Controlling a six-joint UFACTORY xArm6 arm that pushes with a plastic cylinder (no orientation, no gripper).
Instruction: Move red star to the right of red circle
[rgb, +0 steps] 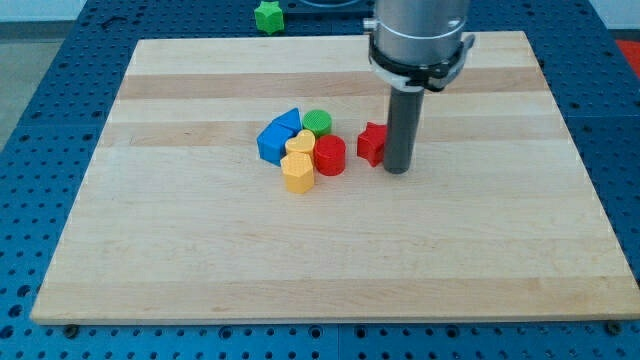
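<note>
The red star (371, 143) lies on the wooden board just right of the red circle (329, 155), with a small gap between them. My tip (397, 169) is right next to the star, at its right side, and appears to touch it. The rod partly hides the star's right edge. The red circle sits at the right end of a tight cluster of blocks.
The cluster holds a green circle (317, 122), two blue blocks (276, 138), a yellow heart (300, 143) and a yellow hexagon (297, 173). A green star (268, 16) lies off the board (200, 250) at the view's top.
</note>
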